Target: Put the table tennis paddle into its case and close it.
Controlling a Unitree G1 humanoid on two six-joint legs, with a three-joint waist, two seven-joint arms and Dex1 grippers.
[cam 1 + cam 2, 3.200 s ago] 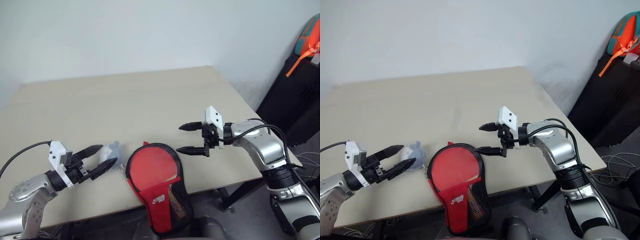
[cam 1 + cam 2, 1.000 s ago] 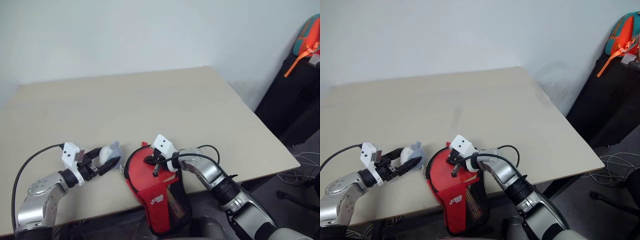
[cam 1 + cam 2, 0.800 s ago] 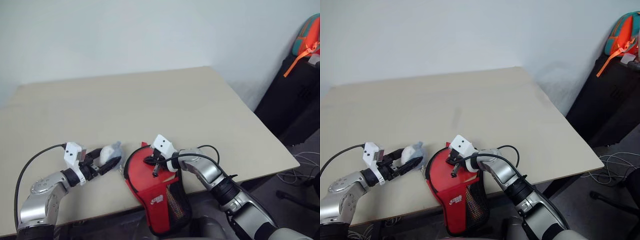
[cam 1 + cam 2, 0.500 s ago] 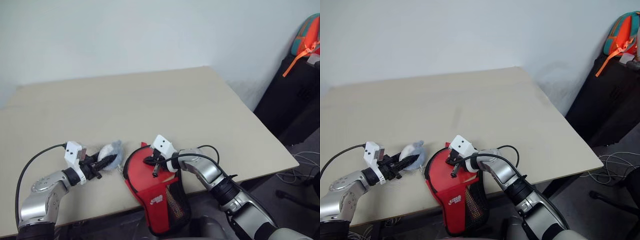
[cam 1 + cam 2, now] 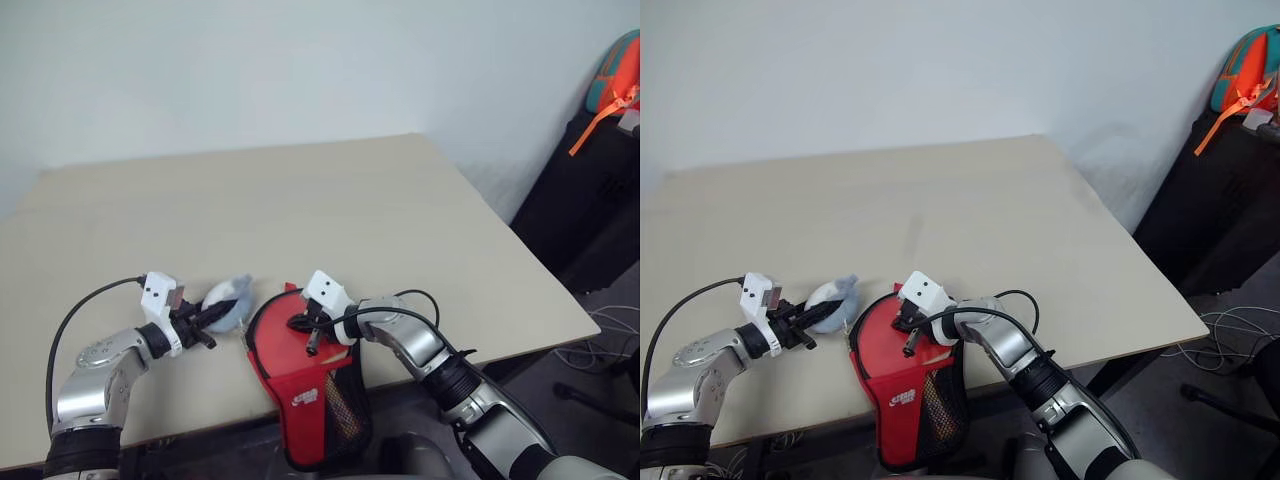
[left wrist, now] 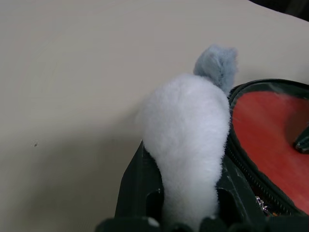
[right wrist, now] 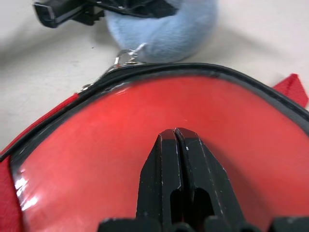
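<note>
Item 1, left gripper [image 5: 222, 310], lower left of the head view: a second ago I had it spread wide around the pale fluffy pom-pom [image 5: 228, 291]. Now it is pinched narrow on that pom-pom, which bulges up between the two black fingers in the left wrist view.

Item 2, pom-pom: a metal clasp [image 7: 123, 59] links it to the black zip rim [image 7: 193, 72] of the case, so I take it for the zip pull. It sits a little nearer the case than before.

Item 3, right gripper [image 7: 175, 133], lower centre of the head view: fingers pressed together with nothing between them, tips resting on the clear panel [image 7: 96, 145]. Unchanged over the last second.

Item 4, the case [image 5: 285, 350], lower centre: round end on the table [image 5: 300, 200], narrow mesh end hanging past the near edge. That hanging end has swung slightly toward the left of the frame.

Item 5, the table tennis paddle: I judge it is already inside the case, since red shows behind the clear panel. I cannot tell it apart from the lining.

Meaning for the task: with the pull now gripped and the case pinned, I judge the closing step is ready to begin, and the zip is not yet drawn
</note>
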